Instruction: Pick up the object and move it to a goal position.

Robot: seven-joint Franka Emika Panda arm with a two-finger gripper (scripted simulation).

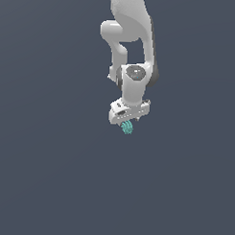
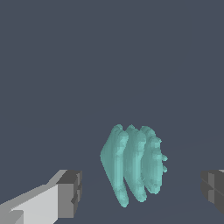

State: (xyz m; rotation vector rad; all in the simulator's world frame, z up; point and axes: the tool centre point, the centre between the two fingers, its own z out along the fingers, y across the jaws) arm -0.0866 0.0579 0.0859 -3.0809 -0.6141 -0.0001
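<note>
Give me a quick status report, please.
Gripper open, fingers clear of object. Teal object sits between them, ungrasped. Nothing in the way.

Exterior cam sat far back, facing the lower arm (image 1: pixel 134 48) and gripper. Wrist cam looked out along the hand (image 2: pixel 142 192), very close. Both views shared the teal lump (image 1: pixel 127 128) just beyond the fingertips (image 2: pixel 70 192).

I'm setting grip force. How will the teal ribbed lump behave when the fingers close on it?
The teal lump looks rigid, so probably no squashing. Its rounded ridges may let it twist or slip between the flat fingers. It looks tiny under the gripper, so likely light.
</note>
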